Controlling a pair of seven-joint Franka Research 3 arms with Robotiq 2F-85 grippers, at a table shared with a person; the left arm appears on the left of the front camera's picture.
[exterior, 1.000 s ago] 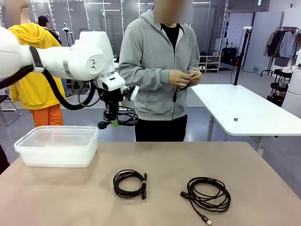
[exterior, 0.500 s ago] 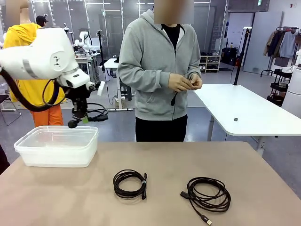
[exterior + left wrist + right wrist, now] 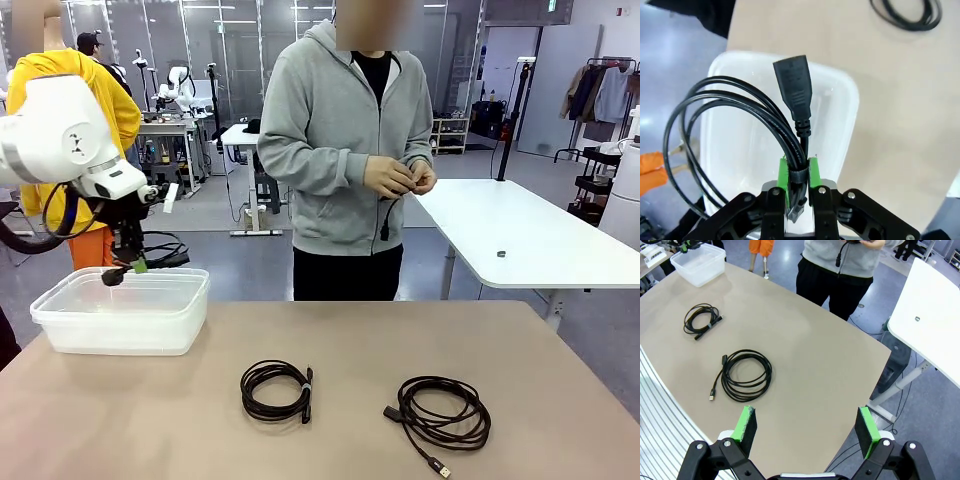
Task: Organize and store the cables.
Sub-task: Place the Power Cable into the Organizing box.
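Left wrist view — left gripper [image 3: 799, 170] pinches thin black coiled cable [image 3: 794, 92] at its bundled strands, bottom centre; looks light, floppy — grip the bundle. Right gripper [image 3: 807, 426] wide, empty.

White rounded arm [image 3: 55, 140], looped black hose [image 3: 22, 245], black left gripper [image 3: 798, 172] with green pads [image 3: 783, 172]

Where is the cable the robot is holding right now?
The held cable hangs at the front view's far left, pinched in the left gripper, just above the clear box.
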